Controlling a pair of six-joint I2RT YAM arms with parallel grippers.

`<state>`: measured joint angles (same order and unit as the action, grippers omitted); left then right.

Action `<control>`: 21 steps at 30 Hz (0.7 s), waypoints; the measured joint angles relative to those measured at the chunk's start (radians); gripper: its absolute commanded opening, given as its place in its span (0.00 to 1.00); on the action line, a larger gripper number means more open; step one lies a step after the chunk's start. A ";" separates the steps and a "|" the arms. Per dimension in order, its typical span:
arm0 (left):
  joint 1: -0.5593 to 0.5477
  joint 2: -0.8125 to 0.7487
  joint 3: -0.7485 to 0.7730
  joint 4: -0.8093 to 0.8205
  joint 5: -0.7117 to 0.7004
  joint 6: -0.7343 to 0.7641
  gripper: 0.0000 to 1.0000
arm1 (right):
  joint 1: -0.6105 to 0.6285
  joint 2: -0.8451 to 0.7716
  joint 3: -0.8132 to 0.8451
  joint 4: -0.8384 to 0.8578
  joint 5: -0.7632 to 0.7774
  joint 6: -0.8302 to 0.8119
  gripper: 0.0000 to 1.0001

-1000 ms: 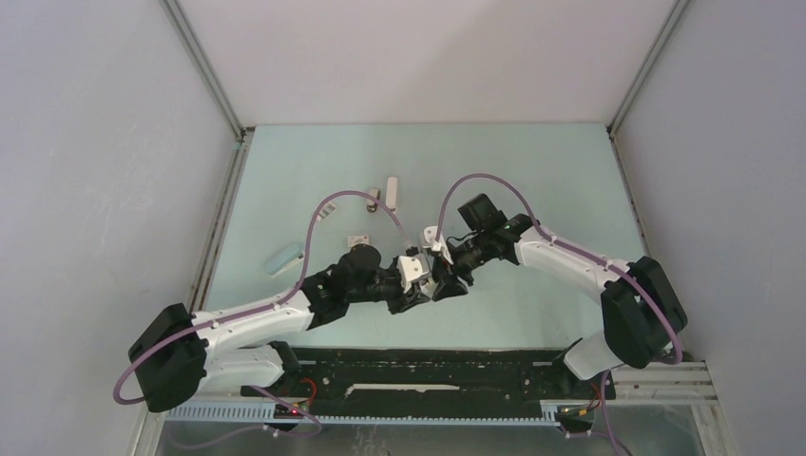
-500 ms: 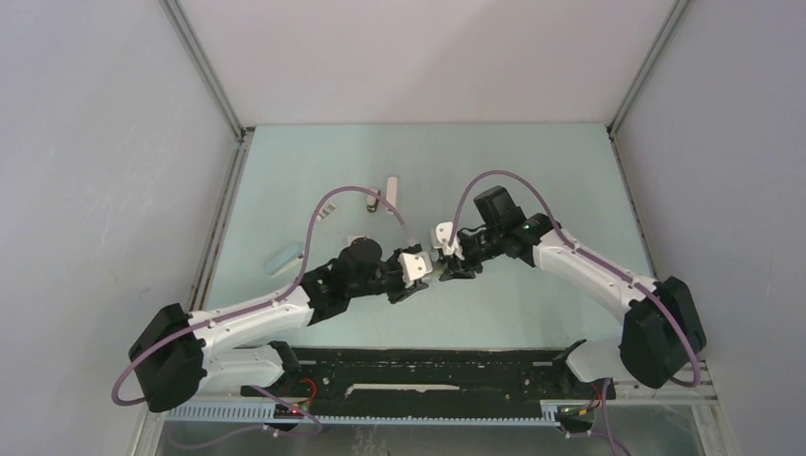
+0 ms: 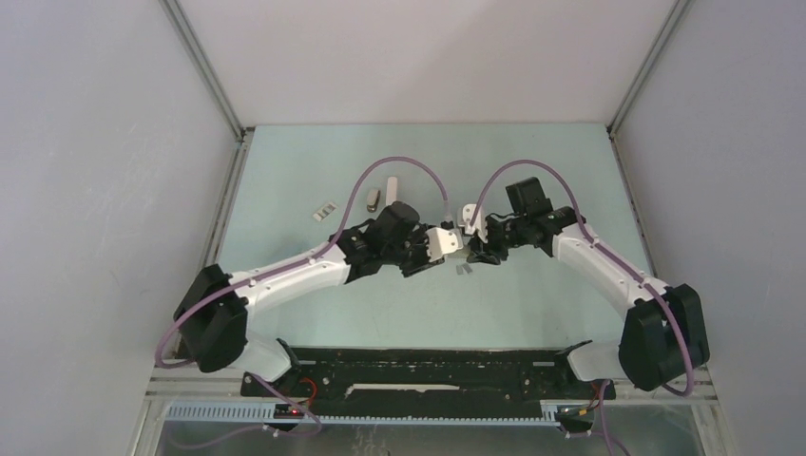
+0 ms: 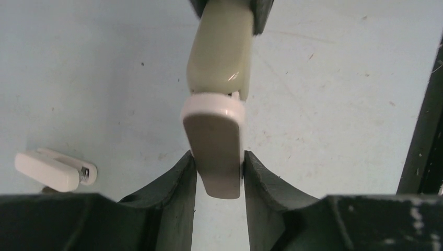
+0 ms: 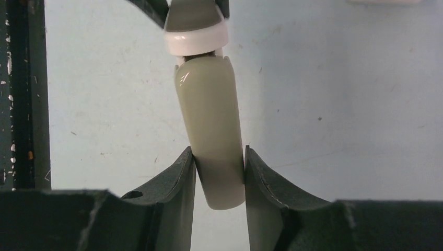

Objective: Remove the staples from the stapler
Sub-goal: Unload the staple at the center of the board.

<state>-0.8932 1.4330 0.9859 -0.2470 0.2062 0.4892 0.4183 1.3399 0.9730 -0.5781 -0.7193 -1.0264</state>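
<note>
The pale grey-beige stapler [image 3: 458,241] is opened out straight and held above the table between both grippers. My left gripper [image 3: 447,242] is shut on its white-rimmed base half [image 4: 215,151]. My right gripper [image 3: 472,239] is shut on its beige top half [image 5: 211,141]. In each wrist view the other gripper's dark fingers clamp the far end at the top edge. Two tiny silvery-grey staple strips [image 3: 464,269] lie on the table just in front of the grippers. The stapler's inner metal channel is hidden from the wrist cameras.
A slim white stapler [image 3: 391,188] lies at the back, also in the left wrist view [image 4: 52,170]. A small grey piece [image 3: 373,198] and a small white labelled box [image 3: 326,211] lie near it. The black rail [image 3: 428,366] runs along the near edge.
Both arms have moved away from the near edge and to the right, carrying the stapler between them. The staple strips now show on the table where the grippers were.
</note>
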 measured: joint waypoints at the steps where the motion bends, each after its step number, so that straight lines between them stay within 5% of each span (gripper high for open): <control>1: 0.005 0.018 0.021 -0.030 -0.008 0.001 0.00 | -0.013 0.010 -0.001 -0.007 0.004 0.003 0.00; 10: 0.043 0.137 0.190 -0.294 0.002 -0.001 0.00 | -0.064 0.147 0.003 -0.054 -0.115 0.050 0.00; 21: 0.098 0.205 0.251 -0.375 0.095 -0.024 0.00 | -0.064 0.227 0.040 -0.083 -0.135 0.140 0.00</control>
<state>-0.7952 1.6379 1.2369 -0.6220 0.3016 0.4648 0.3538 1.5673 1.0130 -0.6609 -0.8547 -0.8864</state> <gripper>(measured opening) 0.368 0.407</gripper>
